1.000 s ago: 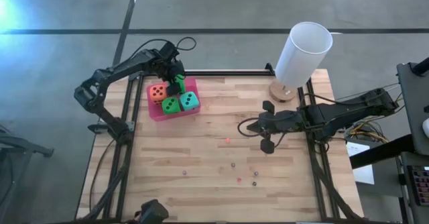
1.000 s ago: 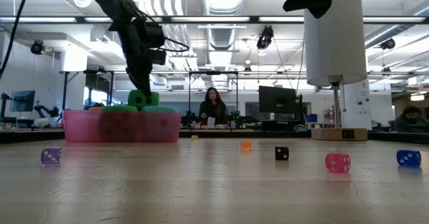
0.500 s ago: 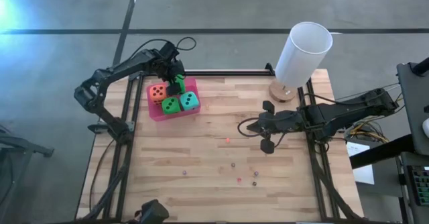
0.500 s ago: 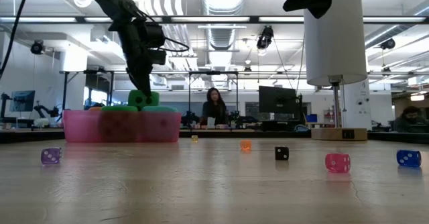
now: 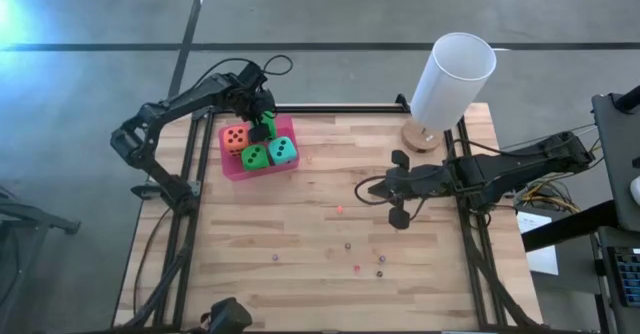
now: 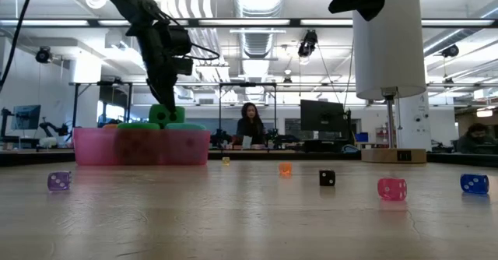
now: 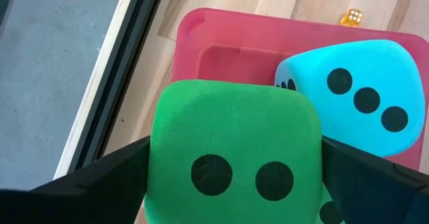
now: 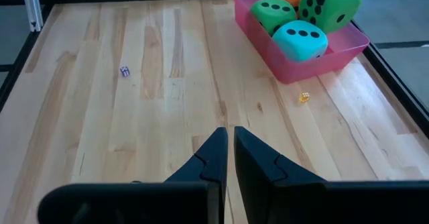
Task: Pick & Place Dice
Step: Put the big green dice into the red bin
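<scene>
A pink tray [image 5: 232, 164] stands at the table's far left. In it lie an orange die [image 5: 236, 137], a green die [image 5: 256, 157] and a teal die [image 5: 284, 151]. My left gripper [image 5: 264, 124] is over the tray's far side, open around a second green die [image 7: 234, 150]. This die stands higher than the others in the low view [image 6: 162, 116]. My right gripper [image 5: 368, 188] is shut and empty above the table's middle right, and it also shows in its own wrist view [image 8: 230, 143]. My left gripper has the green die between its two open fingers [image 7: 100, 180]. The fingers come from above, pointing down. The die is upright, with a two-pip face toward the wrist camera. The tray wall and the other dice hide its underside.
A tall white cylinder [image 5: 452, 79] on a wooden base stands at the far right. Several tiny dice lie on the wood: purple [image 6: 58, 181], orange [image 6: 285, 169], black [image 6: 327, 178], pink [image 6: 391, 187], blue [image 6: 473, 183]. Bare wood lies between tray and right gripper.
</scene>
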You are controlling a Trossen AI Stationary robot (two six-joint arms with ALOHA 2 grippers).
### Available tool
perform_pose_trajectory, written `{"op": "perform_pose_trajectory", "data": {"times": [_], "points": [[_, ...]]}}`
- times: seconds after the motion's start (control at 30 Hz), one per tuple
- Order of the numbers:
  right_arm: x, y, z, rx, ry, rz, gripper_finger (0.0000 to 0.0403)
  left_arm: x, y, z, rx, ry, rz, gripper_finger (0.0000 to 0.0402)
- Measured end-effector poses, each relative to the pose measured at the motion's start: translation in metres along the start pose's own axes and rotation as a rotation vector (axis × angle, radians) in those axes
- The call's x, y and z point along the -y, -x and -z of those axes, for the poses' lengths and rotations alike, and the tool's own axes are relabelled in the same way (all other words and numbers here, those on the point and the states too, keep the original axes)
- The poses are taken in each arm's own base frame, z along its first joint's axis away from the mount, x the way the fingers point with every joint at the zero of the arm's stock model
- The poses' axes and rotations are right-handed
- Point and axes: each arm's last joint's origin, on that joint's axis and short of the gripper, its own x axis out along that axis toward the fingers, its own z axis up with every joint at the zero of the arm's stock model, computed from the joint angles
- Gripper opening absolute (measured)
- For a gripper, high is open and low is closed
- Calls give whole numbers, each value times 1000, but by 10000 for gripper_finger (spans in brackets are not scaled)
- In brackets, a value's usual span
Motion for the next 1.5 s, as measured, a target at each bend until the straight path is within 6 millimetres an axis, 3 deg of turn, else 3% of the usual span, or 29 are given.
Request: {"op": "perform_pose_trajectory", "data": {"times": [0.17,0.4,0.9,1.1,1.5], "points": [[1,0,-8,81,-28,14,27,0,0,0,0,0,0,392],[27,-14,-25,227,-90,219,27,0,0,0,0,0,0,399],[92,-117,-38,421,-60,115,27,0,0,0,-3,0,7,399],[116,-161,-40,361,-110,124,27,1,0,1,-6,0,14,395],[151,-239,-87,337,-29,24,27,3,0,0,24,-3,73,396]]}}
